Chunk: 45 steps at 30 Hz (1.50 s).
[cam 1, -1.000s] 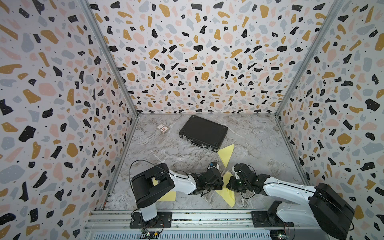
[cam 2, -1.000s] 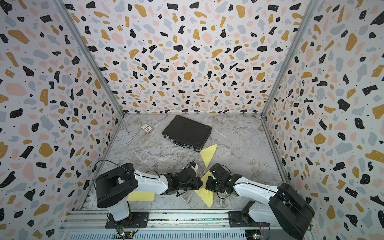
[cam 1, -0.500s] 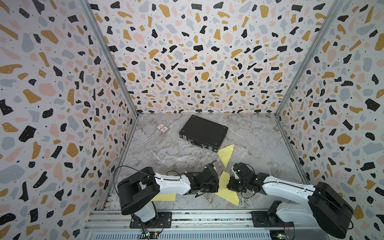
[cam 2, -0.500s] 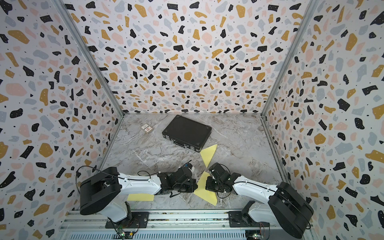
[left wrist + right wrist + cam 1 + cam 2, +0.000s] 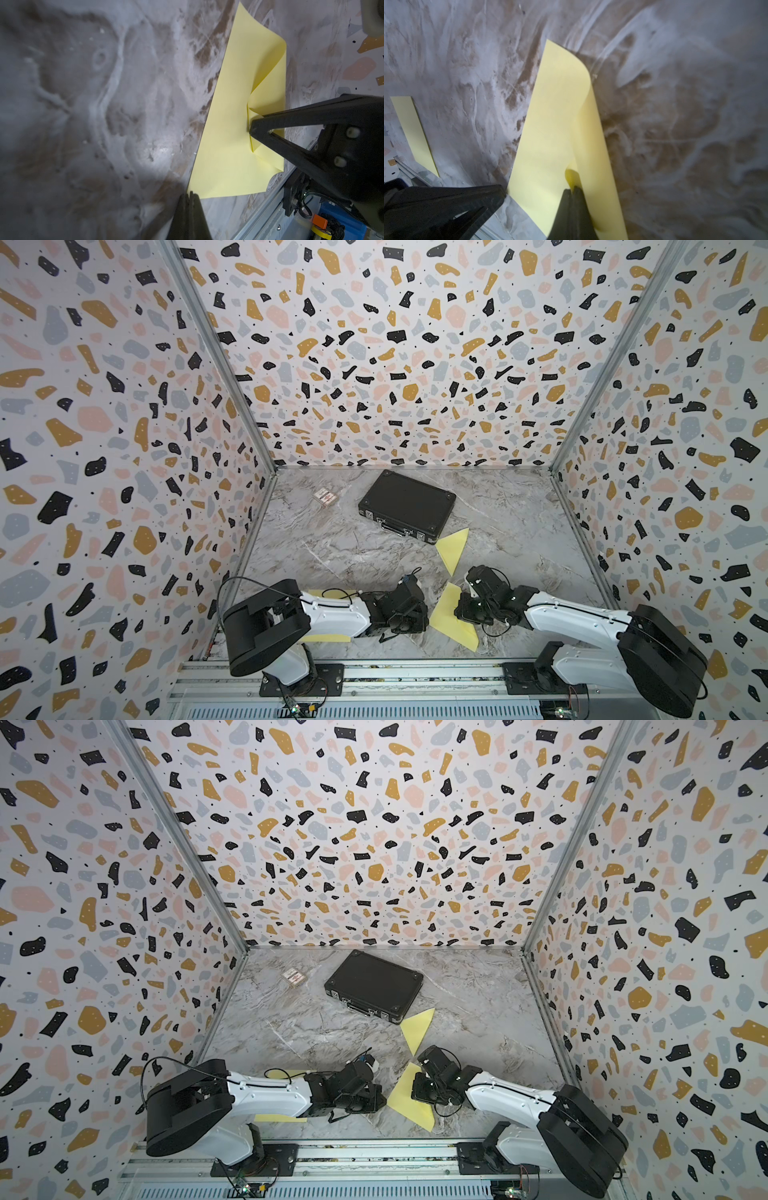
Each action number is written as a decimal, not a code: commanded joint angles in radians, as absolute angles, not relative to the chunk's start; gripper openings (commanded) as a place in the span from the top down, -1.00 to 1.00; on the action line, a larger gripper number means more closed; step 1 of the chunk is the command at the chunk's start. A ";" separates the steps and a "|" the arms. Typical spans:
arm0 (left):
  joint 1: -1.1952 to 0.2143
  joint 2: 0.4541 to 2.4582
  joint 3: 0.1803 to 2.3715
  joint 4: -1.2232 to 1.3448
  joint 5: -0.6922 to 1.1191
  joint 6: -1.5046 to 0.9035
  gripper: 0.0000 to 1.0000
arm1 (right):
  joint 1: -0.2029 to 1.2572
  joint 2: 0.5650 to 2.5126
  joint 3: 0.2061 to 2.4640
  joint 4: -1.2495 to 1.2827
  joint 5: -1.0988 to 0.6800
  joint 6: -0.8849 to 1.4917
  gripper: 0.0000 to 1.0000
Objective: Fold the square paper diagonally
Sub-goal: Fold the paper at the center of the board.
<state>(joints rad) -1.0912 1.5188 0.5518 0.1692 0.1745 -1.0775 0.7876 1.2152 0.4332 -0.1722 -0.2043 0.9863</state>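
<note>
Two shut grippers meet at the square paper (image 5: 448,619), which lies on the marble table (image 5: 340,547) well in front of the black case (image 5: 407,504), on the robot's side & slightly right of the case's handle. Rt: the right gripper (image 5: 573,190) has its tips pressed together on a raised flap of the sheet. In both wrist views you see that flap curl up off the table & pucker to a point where the tips pinch it. Lt: the left gripper (image 5: 190,196) is closed too, tips together right at a corner of the sheet, touching its edge. You can't tell whether it actually nips the corner or just rests vs. it. Vs. 1 s ago: your left arm's big shoulder link has swung further from the case, out to the left, and the forearm now lies stretched out flatter. Its gripper covers less of the sheet, so a wider yellow wedge shows between the 2 grippers in both top views. Right arm & gripper are approx. where they were, and both pairs of tips have stayed closed. Other stuff is unmoved: a folded yellow triangle (image 5: 453,549) just off the case's front-right corner, a small card pack (image 5: 325,497) left of the case, and a second yellow sheet (image 5: 413,133) far front-left of the case, partly under the left arm.
</note>
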 commanded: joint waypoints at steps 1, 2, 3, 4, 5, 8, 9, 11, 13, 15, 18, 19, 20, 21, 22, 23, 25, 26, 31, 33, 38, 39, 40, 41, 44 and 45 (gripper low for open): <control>-1.088 1.505 0.543 0.200 0.160 -1.086 1.00 | 0.790 1.208 0.434 -0.250 -0.163 0.993 1.00; -1.088 1.503 0.547 0.201 0.160 -1.085 1.00 | 0.790 1.206 0.432 -0.247 -0.164 0.995 1.00; -1.088 1.501 0.550 0.201 0.160 -1.085 1.00 | 0.790 1.204 0.430 -0.248 -0.164 0.997 1.00; -1.088 1.499 0.555 0.204 0.162 -1.083 1.00 | 0.790 1.201 0.430 -0.248 -0.163 1.000 1.00; -1.088 1.497 0.559 0.207 0.165 -1.085 1.00 | 0.790 1.198 0.427 -0.246 -0.162 1.003 1.00; -1.088 1.496 0.561 0.233 0.173 -1.095 1.00 | 0.790 1.189 0.422 -0.247 -0.154 1.008 1.00; -1.088 1.496 0.559 0.241 0.173 -1.099 1.00 | 0.790 1.187 0.420 -0.248 -0.152 1.009 1.00; -1.088 1.503 0.555 0.255 0.175 -1.101 1.00 | 0.789 1.184 0.417 -0.248 -0.152 1.012 1.00; -1.088 1.515 0.554 0.260 0.175 -1.103 1.00 | 0.790 1.184 0.417 -0.251 -0.152 1.013 1.00; -1.088 1.531 0.554 0.268 0.175 -1.103 1.00 | 0.790 1.182 0.417 -0.249 -0.153 1.015 1.00; -1.088 1.554 0.558 0.271 0.170 -1.100 1.00 | 0.790 1.181 0.417 -0.247 -0.156 1.017 1.00; -1.088 1.561 0.560 0.273 0.169 -1.099 1.00 | 0.790 1.180 0.417 -0.247 -0.156 1.017 1.00; -1.088 1.568 0.561 0.275 0.167 -1.098 1.00 | 0.790 1.180 0.416 -0.246 -0.156 1.019 1.00; -1.088 1.574 0.563 0.275 0.166 -1.097 1.00 | 0.790 1.177 0.416 -0.247 -0.156 1.020 1.00; -1.088 1.582 0.563 0.280 0.168 -1.097 1.00 | 0.790 1.178 0.416 -0.247 -0.158 1.020 1.00; -1.088 1.590 0.563 0.288 0.172 -1.097 1.00 | 0.790 1.177 0.416 -0.246 -0.158 1.020 1.00; -1.088 1.602 0.562 0.294 0.175 -1.100 1.00 | 0.790 1.173 0.415 -0.248 -0.160 1.023 1.00; -1.088 1.608 0.561 0.297 0.177 -1.100 1.00 | 0.790 1.170 0.416 -0.251 -0.160 1.023 1.00; -1.088 1.611 0.545 0.287 0.169 -1.096 1.00 | 0.790 1.115 0.454 -0.315 -0.138 1.007 1.00; -1.089 1.609 0.545 0.271 0.165 -1.088 1.00 | 0.790 1.083 0.477 -0.355 -0.120 0.993 1.00; -1.088 1.619 0.557 0.239 0.169 -1.067 1.00 | 0.790 1.021 0.489 -0.323 -0.164 0.994 1.00; -1.088 1.623 0.560 0.238 0.173 -1.065 1.00 | 0.790 1.020 0.488 -0.311 -0.178 0.994 1.00; -1.089 1.626 0.560 0.239 0.176 -1.063 1.00 | 0.790 1.023 0.489 -0.294 -0.193 0.993 1.00; -1.091 1.628 0.558 0.242 0.179 -1.063 1.00 | 0.791 1.029 0.489 -0.280 -0.207 0.992 1.00; -1.090 1.628 0.547 0.245 0.171 -1.065 1.00 | 0.800 1.050 0.494 -0.254 -0.225 0.992 1.00; -1.091 1.628 0.545 0.242 0.168 -1.063 1.00 | 0.805 1.057 0.497 -0.245 -0.228 0.994 1.00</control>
